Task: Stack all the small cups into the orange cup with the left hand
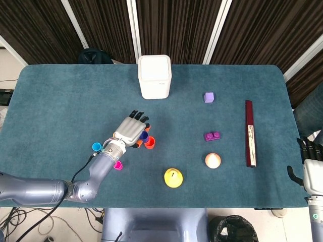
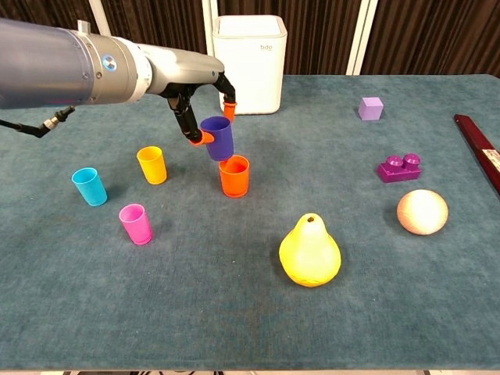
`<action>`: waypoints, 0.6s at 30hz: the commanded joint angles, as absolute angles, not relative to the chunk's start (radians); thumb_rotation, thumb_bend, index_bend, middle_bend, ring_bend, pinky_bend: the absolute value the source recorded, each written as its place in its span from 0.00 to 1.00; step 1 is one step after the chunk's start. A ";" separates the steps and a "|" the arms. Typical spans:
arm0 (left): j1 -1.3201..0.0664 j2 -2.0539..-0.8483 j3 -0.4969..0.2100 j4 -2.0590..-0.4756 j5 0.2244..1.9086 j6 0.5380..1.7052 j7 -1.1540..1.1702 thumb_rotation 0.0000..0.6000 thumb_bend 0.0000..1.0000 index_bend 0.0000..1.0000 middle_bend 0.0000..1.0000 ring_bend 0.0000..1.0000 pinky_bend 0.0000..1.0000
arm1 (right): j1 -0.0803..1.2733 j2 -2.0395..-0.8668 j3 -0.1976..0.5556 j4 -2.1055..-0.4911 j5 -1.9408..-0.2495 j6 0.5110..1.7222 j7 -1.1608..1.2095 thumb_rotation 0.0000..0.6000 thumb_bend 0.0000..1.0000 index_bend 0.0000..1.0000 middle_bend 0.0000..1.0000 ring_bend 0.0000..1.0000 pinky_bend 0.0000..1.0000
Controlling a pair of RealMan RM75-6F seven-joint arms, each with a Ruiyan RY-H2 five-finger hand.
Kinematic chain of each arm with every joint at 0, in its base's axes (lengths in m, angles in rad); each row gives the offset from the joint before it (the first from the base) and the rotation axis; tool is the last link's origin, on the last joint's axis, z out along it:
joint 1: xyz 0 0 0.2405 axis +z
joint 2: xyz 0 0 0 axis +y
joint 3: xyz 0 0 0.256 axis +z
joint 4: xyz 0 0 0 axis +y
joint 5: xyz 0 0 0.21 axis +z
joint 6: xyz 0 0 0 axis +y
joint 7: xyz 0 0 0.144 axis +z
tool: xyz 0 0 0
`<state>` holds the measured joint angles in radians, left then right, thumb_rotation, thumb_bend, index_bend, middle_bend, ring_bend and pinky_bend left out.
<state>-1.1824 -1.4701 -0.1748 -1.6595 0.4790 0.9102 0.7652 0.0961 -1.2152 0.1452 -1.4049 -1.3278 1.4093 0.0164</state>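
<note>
My left hand [image 2: 205, 105] [image 1: 130, 132] holds a dark purple cup [image 2: 218, 137] upright in the air, just above and slightly left of the orange cup [image 2: 233, 176] [image 1: 149, 143], which stands on the teal table. A yellow cup [image 2: 151, 165], a cyan cup [image 2: 89, 187] [image 1: 96, 147] and a pink cup [image 2: 135, 224] [image 1: 117, 165] stand upright to the left. In the head view the hand hides the yellow cup and most of the purple one. My right hand [image 1: 311, 164] hangs off the table's right edge, holding nothing, fingers apart.
A white bin [image 2: 251, 62] stands at the back behind the cups. A yellow pear [image 2: 309, 252] lies in front of the orange cup. To the right are a purple block [image 2: 371, 108], a purple brick [image 2: 399, 167], a pale ball [image 2: 422, 212] and a dark red bar [image 1: 249, 133].
</note>
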 commanded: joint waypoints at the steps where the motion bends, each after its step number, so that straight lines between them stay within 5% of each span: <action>1: -1.185 -1.498 -0.165 -1.630 0.507 0.915 0.753 1.00 0.38 0.48 0.15 0.00 0.00 | 0.096 -1.214 0.146 -1.406 -1.326 1.410 0.016 1.00 0.43 0.06 0.00 0.06 0.00; 18: -1.198 -1.570 -0.146 -1.570 0.557 0.920 0.737 1.00 0.38 0.48 0.16 0.00 0.00 | 0.091 -1.212 0.151 -1.404 -1.323 1.417 0.022 1.00 0.43 0.06 0.00 0.06 0.00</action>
